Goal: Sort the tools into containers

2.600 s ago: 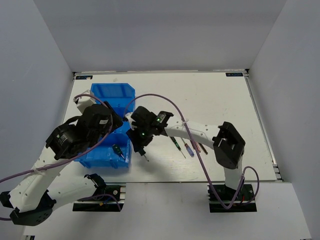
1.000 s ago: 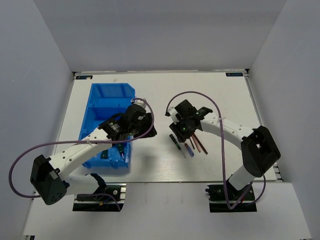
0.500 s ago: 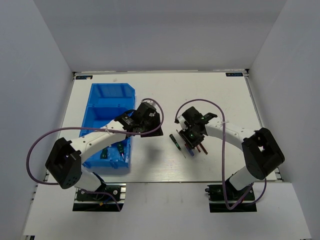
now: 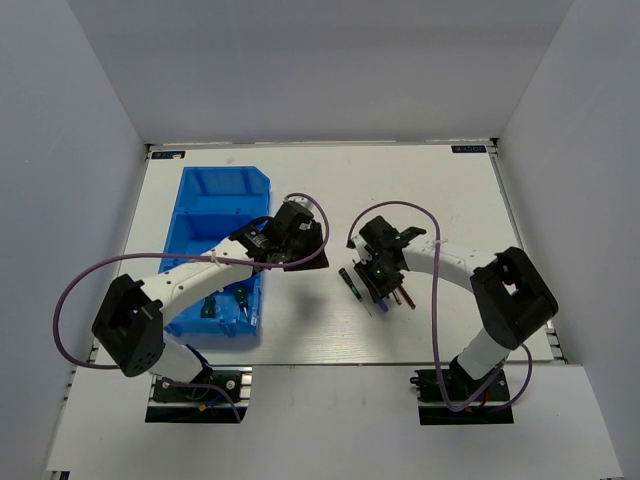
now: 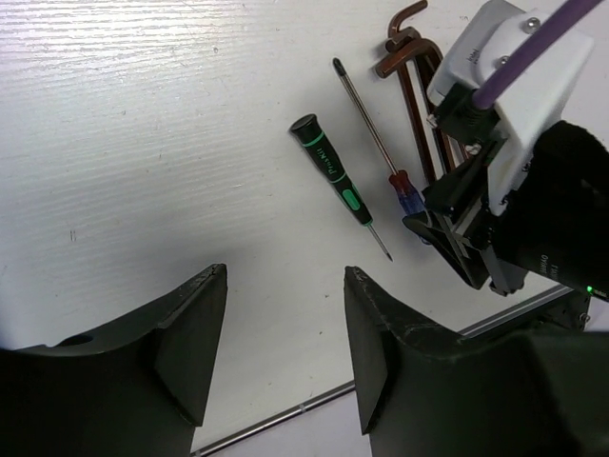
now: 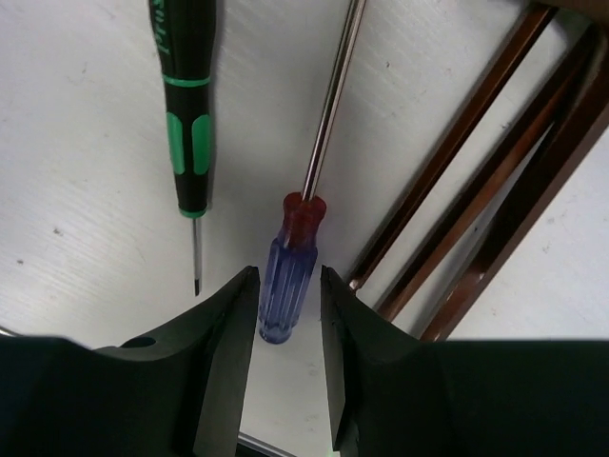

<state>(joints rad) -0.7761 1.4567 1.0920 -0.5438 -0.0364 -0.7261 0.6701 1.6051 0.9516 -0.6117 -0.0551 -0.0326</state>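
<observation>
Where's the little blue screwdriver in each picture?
Top external: mostly hidden under the right gripper, just right of the black-green screwdriver.
Left wrist: the blue screwdriver lies right of centre, beside the dark-red hex keys.
Right wrist: bottom middle, handle between the fingers.
Shared landmark: the black-green screwdriver, on its left in every view.

It is looking like a robot lab: two robot arms [image 4: 190, 272] are reaching over a white table [image 4: 450, 190], with plain grey walls [image 4: 320, 70] standing around.
</observation>
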